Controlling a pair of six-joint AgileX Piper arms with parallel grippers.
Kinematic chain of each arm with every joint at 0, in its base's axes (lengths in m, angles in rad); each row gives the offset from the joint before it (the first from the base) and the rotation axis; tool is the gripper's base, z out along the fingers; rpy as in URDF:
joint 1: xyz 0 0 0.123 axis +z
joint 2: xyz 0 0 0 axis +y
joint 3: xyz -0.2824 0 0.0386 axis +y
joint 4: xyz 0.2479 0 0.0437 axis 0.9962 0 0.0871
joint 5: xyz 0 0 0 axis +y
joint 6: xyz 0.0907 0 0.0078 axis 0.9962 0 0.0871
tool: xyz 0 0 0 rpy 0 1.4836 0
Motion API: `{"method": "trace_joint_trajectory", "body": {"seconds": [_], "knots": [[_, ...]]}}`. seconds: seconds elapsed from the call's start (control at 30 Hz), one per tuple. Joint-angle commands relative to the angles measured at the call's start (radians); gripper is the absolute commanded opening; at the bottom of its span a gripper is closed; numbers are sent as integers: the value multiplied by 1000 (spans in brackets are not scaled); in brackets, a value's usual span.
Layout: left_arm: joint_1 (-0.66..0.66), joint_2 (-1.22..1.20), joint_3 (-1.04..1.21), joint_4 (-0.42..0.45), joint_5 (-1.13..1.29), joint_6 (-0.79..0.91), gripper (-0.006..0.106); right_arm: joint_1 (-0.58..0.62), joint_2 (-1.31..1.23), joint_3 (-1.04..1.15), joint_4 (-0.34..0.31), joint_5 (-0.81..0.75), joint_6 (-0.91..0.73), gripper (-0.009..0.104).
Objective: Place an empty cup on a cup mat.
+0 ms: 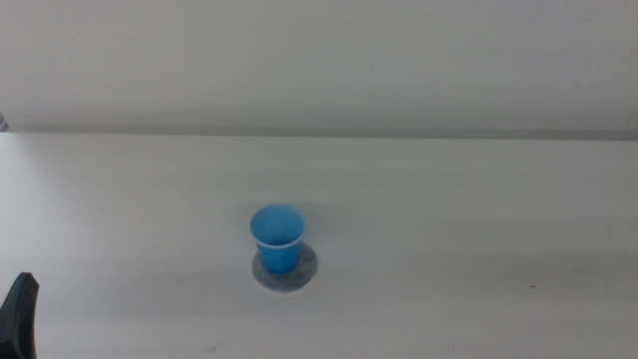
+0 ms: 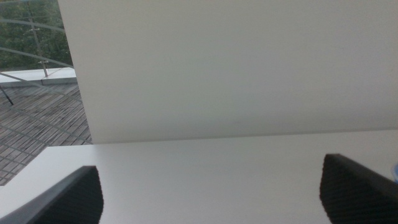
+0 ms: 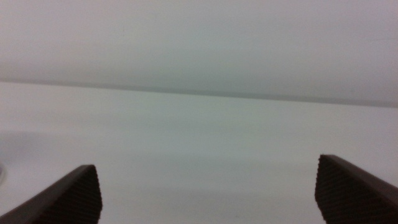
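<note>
The small bright blue cup (image 1: 277,237) stands upright on the round speckled grey cup mat (image 1: 285,273) in the middle of the white table, seen in the middle view. Its inside looks empty. A sliver of blue (image 2: 395,168) shows at the edge of the left wrist view. My left gripper (image 2: 211,193) is open with nothing between its jaws; one dark jaw of it (image 1: 20,314) shows at the bottom left of the middle view, well away from the cup. My right gripper (image 3: 208,193) is open and empty, out of the middle view.
The white table (image 1: 478,229) runs to a plain white wall (image 1: 319,60) at the back. In the left wrist view a window with greenery and a tiled roof (image 2: 37,93) lies beyond the table's edge.
</note>
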Motion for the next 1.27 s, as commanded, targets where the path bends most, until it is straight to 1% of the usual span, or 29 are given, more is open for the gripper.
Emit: {"method": "trace_joint_trajectory", "body": {"seconds": [0.0,0.17,0.47,0.6,0.73,0.8,0.9,0.97,1.03,1.23], "knots": [[-8,-40,41,-5,-12,0,94,-4,-67,40,-17,-28,-12,92],[-8,-40,41,-5,-12,0,94,-4,-138,59,-17,-28,-12,92],[-8,-40,41,-5,-12,0,94,-4,-171,59,-17,-28,-12,92],[-8,-40,41,-5,-12,0,94,-32,-205,119,-18,-144,41,92],[-8,-40,41,-5,-12,0,94,-112,-249,221,-56,-247,167,92],[-8,-40,41,-5,-12,0,94,-131,-249,254,-66,-271,169,92],[-8,-40,41,-5,-12,0,94,-133,-249,301,-103,-312,169,92],[-8,-40,41,-5,-12,0,94,-133,-249,330,-105,-343,169,92],[-8,-40,41,-5,-12,0,94,-133,-249,333,-105,-317,169,92],[-8,-40,41,-5,-12,0,94,-133,-249,333,-105,-317,169,92]]}}
